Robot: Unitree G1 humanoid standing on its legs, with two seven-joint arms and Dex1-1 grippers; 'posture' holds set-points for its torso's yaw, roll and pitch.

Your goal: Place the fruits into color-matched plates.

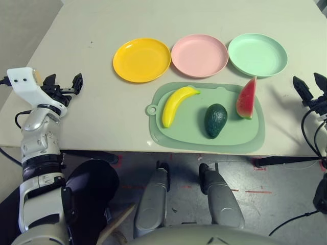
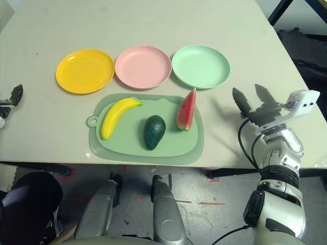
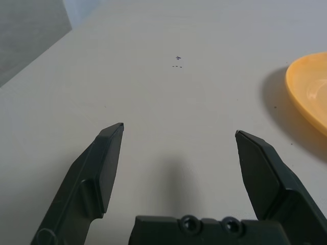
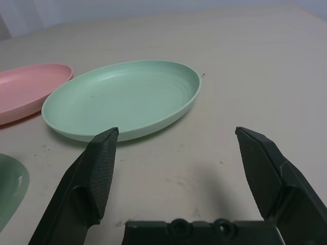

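- We see three plates in a row on the far half of the table: yellow-orange plate on the left, pale pink plate in the middle, mint green plate on the right. Yellow and pink rims touch or nearly touch; pink and mint sit just beside each other. All three plates have nothing on them.
- Green cutting mat sits nearer to us than the plates, close to the table's front edge, its hanging tab pointing left.
- All three fruits are on the mat, apart from each other:
- banana lies on the mat's left part, angled, one end toward the pink plate.
- avocado lies mid-mat, narrow end toward the front edge.
- watermelon wedge stands on the mat's right part, tip pointing up toward the mint green plate, rind at the bottom.
- Our left gripper is over the table's left side, well apart from the mat and left of the yellow-orange plate. Jaws are spread wide, nothing between them; the wrist view shows bare tabletop in the gap, with the yellow-orange plate's rim off to one side.
- Our right gripper is over the table's right side, right of the mat and the watermelon wedge, near the mint green plate. Jaws are spread wide, holding nothing.
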